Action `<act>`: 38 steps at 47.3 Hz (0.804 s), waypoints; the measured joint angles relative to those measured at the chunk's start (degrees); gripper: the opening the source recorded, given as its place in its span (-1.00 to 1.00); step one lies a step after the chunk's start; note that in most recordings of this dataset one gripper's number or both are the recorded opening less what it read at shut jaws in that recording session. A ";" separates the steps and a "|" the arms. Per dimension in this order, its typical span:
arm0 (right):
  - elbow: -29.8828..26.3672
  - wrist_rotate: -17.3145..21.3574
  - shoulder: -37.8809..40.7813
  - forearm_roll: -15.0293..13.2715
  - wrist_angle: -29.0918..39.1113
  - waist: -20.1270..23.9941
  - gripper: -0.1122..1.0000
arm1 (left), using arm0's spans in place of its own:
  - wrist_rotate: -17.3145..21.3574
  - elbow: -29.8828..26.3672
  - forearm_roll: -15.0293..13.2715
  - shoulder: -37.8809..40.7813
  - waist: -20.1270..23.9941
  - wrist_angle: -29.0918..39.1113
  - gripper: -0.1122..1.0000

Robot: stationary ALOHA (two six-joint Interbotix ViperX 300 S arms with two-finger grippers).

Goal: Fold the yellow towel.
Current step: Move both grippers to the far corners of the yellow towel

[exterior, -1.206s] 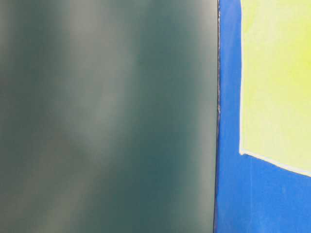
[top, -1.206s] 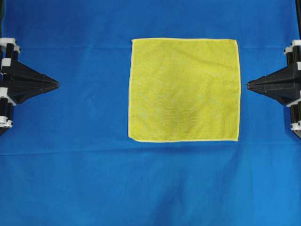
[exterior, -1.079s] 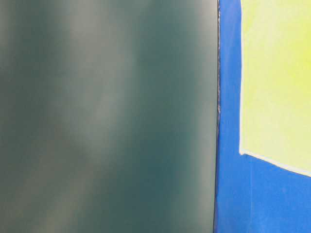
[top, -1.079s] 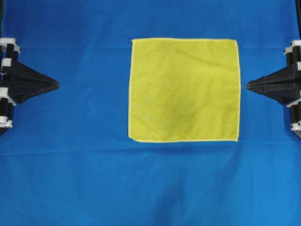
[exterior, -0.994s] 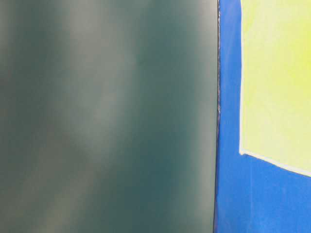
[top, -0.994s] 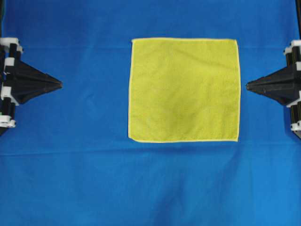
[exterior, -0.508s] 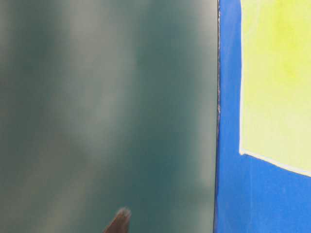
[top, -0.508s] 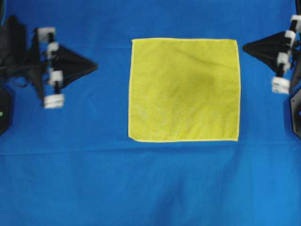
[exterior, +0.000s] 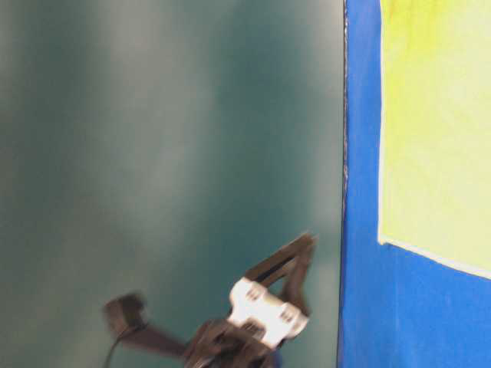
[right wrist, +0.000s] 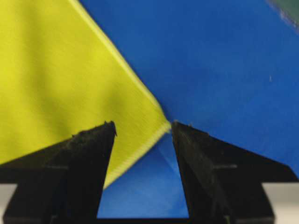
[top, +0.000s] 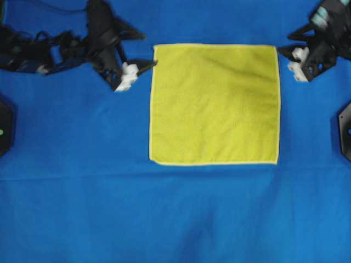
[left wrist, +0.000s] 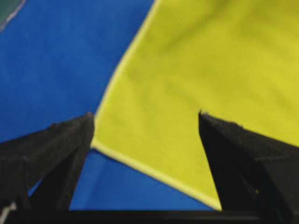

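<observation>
Flat, unfolded, the yellow towel (top: 215, 104) lies square between two empty, wide-open end effectors.

The overhead view looks straight down on the whole yellow towel (top: 215, 104). The table-level view sits close beside the towel (exterior: 437, 130), seeing only one corner. Each wrist view looks close along its own fingers (left wrist: 56, 154) (right wrist: 79, 163) at a different towel corner (left wrist: 196, 74) (right wrist: 56, 79).
</observation>
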 measured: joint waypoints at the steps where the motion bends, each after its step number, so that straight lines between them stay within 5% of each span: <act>1: -0.26 0.00 0.88 -0.18 -0.35 0.00 0.23 | 0.26 -0.44 0.00 0.97 0.26 -0.09 0.74; 18: -3.78 -0.26 15.12 -2.20 -6.33 -2.90 0.23 | 0.35 -7.21 0.00 13.36 6.15 0.00 0.74; 31: -5.45 -0.18 20.04 -2.81 -7.29 -4.04 0.20 | 0.79 -9.40 0.00 16.61 6.59 1.05 0.68; 38: -5.54 -0.26 20.48 -2.81 -7.65 -4.04 -0.13 | 0.88 -10.90 0.00 18.19 6.59 4.66 0.34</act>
